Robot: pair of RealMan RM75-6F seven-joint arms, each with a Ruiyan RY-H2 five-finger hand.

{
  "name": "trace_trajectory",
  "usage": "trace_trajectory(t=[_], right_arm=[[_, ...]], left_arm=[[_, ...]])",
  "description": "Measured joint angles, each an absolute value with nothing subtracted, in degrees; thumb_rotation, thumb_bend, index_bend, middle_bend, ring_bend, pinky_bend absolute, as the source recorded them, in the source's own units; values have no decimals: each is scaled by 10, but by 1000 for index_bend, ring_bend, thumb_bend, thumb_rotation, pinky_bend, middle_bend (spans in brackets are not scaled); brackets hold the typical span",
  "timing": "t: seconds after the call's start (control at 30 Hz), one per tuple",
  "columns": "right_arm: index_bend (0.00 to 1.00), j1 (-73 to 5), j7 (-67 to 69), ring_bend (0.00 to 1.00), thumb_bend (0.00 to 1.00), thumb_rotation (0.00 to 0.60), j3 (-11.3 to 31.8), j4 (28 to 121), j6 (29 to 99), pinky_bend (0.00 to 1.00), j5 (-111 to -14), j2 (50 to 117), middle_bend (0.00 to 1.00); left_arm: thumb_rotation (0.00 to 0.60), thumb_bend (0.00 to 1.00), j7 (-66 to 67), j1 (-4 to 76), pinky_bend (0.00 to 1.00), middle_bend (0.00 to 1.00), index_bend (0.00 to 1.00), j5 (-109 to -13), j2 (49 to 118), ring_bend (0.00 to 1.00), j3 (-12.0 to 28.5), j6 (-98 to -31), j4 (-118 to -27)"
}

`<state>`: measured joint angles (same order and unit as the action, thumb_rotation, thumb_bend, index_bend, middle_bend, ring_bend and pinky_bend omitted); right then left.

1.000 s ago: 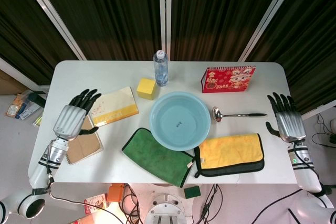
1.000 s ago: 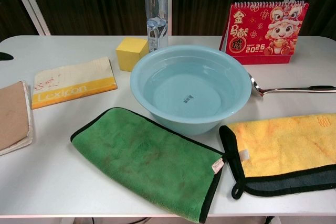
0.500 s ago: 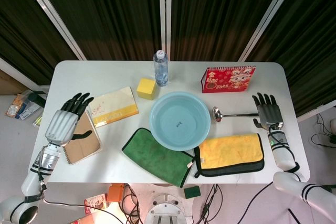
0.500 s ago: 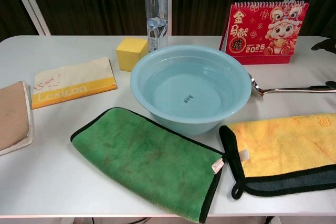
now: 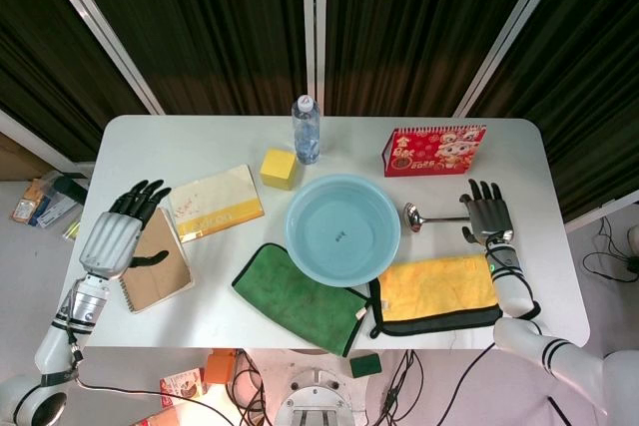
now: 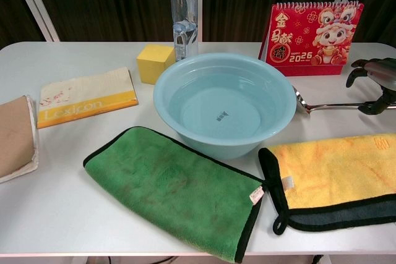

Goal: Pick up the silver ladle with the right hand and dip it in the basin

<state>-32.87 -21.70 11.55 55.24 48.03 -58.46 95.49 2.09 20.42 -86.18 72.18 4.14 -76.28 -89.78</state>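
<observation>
One long shiny silver metal ladle (image 5: 431,216) lying flat on the white table (image 5: 150,137), bowl end just beside the round light blue plastic basin (image 5: 342,227), handle running straight out sideways away from it. Right over the far end of that handle, the black and grey right hand (image 5: 486,217), fingers spread apart, holding nothing yet. Way off on the other side, the left hand (image 5: 118,235), open too, much farther from the ladle.
</observation>
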Motion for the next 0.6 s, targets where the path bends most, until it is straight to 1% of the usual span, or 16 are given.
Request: trace_trajectory(t=[0.17, 0.4, 0.6], right_arm=[[356, -332, -195, 0, 353, 600, 111, 522, 476, 0, -595, 975, 0], [385, -335, -172, 0, 354, 600, 109, 477, 476, 0, -607, 1004, 0], [404, -338, -165, 0, 365, 600, 111, 456, 467, 0, -608, 1016, 0]], left_arm=[[600, 95, 3, 204, 189, 68, 107, -865, 720, 35, 40, -762, -889], [600, 95, -15, 201, 189, 68, 110, -868, 719, 35, 41, -768, -876], [600, 94, -13, 201, 189, 68, 110, -864, 719, 35, 40, -761, -875]])
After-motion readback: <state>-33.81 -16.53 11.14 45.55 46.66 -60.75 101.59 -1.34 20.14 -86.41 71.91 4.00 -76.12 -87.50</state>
